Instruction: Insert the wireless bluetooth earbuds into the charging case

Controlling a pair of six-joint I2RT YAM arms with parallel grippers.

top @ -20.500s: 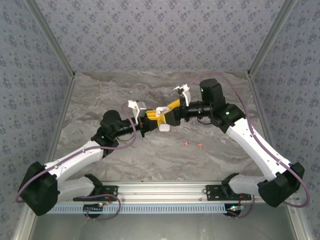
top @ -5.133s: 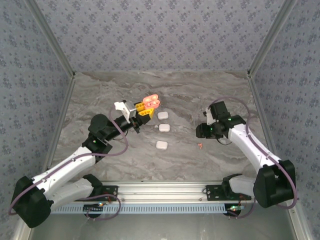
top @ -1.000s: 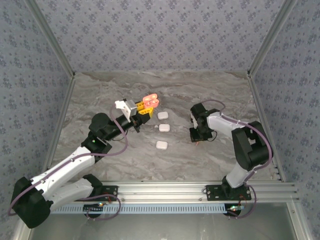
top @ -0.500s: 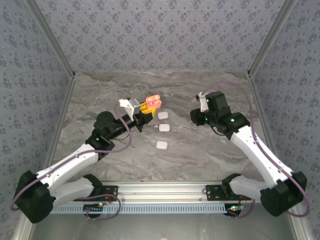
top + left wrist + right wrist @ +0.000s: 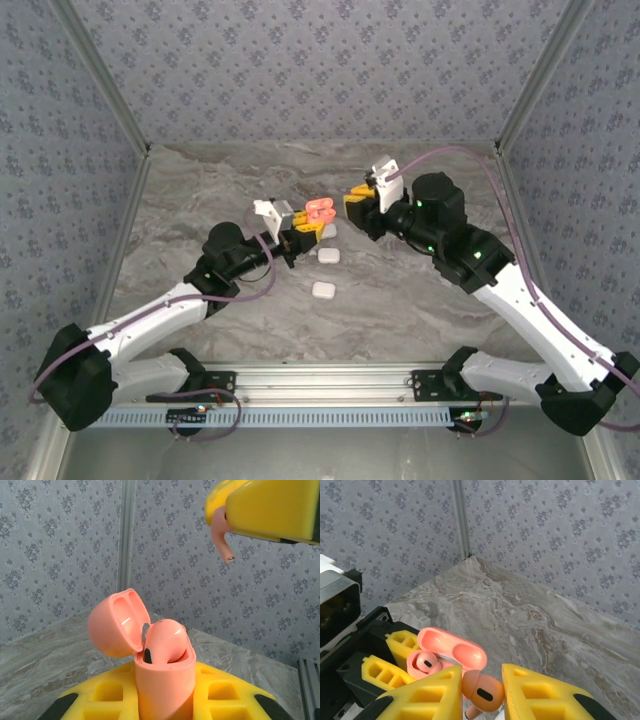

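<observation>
The left jaws pinched the open pink charging case (image 5: 162, 690), one earbud (image 5: 166, 639) seated inside, above the worktop (image 5: 400, 310) toward its far edge; the right jaws pinched a second earbud (image 5: 482, 693) just beside it.

The desk (image 5: 400, 310) is grey like marble. Blue-grey walls (image 5: 320, 70) with small flowers stand around it. A metal rail (image 5: 330, 384) runs along the bottom edge.

Left arm (image 5: 150, 320), right arm (image 5: 530, 300): white link shells, black joint housings, chunky black bases. Purple cable (image 5: 445, 151) looped along each. Small green lights (image 5: 421, 203) on right arm joints. White camera brackets (image 5: 268, 212) at wrists. Yellow plastic fingers (image 5: 540, 690), hollow rectangular cells, black mounts.
</observation>
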